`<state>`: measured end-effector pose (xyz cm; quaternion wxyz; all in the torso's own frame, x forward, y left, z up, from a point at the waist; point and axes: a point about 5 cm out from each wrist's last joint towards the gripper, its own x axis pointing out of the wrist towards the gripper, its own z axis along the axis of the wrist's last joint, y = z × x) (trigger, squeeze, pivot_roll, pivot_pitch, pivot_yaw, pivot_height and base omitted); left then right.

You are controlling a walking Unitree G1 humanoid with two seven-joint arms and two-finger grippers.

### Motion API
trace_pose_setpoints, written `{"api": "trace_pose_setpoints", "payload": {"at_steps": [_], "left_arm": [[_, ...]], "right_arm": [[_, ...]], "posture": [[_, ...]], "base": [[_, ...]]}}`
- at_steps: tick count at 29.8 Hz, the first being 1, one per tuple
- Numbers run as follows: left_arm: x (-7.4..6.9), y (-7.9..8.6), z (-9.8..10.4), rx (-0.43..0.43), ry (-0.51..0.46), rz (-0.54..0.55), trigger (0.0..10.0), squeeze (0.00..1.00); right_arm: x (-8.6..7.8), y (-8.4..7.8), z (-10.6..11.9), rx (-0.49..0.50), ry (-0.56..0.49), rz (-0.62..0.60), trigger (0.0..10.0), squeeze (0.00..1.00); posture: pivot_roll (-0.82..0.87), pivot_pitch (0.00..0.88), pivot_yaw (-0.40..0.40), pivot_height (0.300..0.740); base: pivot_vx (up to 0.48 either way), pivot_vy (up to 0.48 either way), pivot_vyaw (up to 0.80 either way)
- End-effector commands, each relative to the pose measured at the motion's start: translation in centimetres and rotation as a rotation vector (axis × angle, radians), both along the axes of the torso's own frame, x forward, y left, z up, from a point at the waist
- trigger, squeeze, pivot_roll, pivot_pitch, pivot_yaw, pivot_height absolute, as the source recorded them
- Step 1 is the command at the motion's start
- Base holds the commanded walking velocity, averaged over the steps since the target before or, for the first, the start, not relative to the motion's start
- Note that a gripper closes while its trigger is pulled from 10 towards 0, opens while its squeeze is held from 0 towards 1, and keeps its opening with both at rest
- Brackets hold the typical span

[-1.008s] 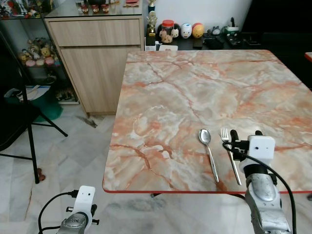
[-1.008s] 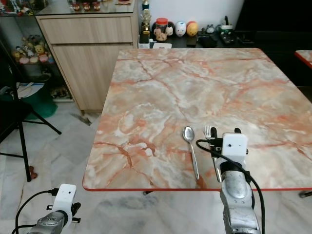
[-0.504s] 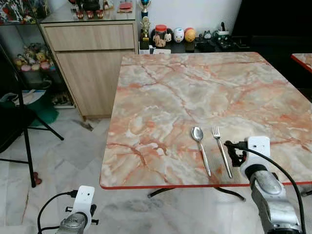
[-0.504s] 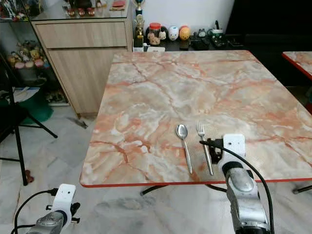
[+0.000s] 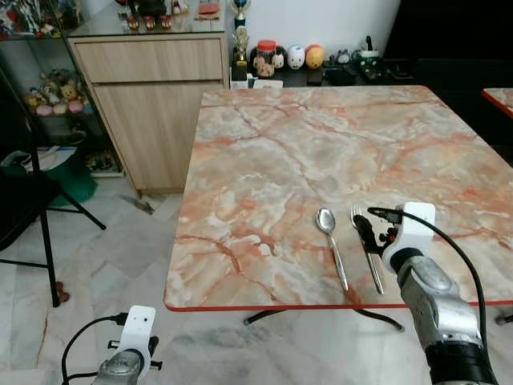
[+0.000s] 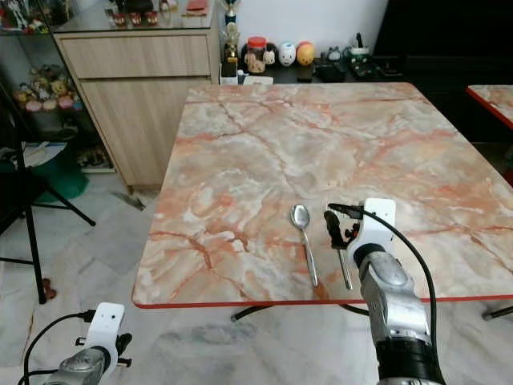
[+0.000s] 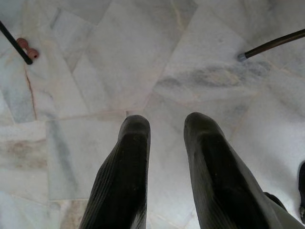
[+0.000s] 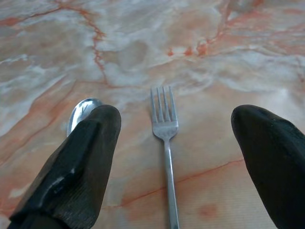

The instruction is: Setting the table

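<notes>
Counting cutlery: two pieces lie on the marble table (image 5: 280, 152), one spoon (image 5: 330, 242) and one fork (image 8: 165, 138), neither held.
Spoon: bowl toward the far side, handle pointing to the near edge, resting left of the middle of the tabletop.
Fork: just beside the spoon on its right, parallel to it and apart from it, tines pointing away from the robot.
Right gripper (image 8: 176, 167): hovers low over the fork near the table's front edge, fingers (image 8: 76, 162) spread wide on either side of the fork, holding nothing; in the wrist view the spoon's bowl peeks out beside one finger.
Left gripper (image 7: 164, 171): hangs idle below table height over the pale marble floor (image 7: 119, 62), its two black fingers slightly parted and empty.
Tables: one full tabletop, plus the red-edged corner of a second table (image 5: 498, 95) at the right.
Containers: a red-lidded jar (image 5: 267, 54) stands on the low shelf behind the table among small round figurines; its contents cannot be made out.
Storage: one wooden cabinet (image 5: 156, 104) at the left, small items on top.
Elsewhere: black stand legs (image 5: 48, 233) on the floor at left.
</notes>
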<state>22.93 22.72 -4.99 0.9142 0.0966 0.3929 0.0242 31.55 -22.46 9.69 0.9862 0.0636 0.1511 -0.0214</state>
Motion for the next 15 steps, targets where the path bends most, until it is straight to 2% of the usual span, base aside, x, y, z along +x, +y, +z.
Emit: {"api": "trace_pose_setpoints", "payload": {"at_steps": [1,9,15], "left_arm": [[-0.1,0.1,-0.1,0.006,0.016,0.000,10.0,0.00],[-0.1,0.1,-0.1,0.005,0.016,0.004,10.0,0.00],[-0.1,0.1,-0.1,0.006,0.015,0.005,10.0,0.00]], "right_arm": [[0.3,-0.2,0.1,0.008,0.013,-0.014,10.0,0.00],[-0.1,-1.0,-1.5,-0.035,0.116,-0.047,10.0,0.00],[-0.1,-1.0,-1.6,-0.079,0.136,-0.029,10.0,0.00]], "posture": [[0.01,0.000,-0.002,0.740],[0.01,0.000,-0.003,0.740],[0.01,0.000,-0.004,0.740]], "base": [[0.000,0.000,0.00],[0.000,0.000,0.00],[0.000,0.000,0.00]]}}
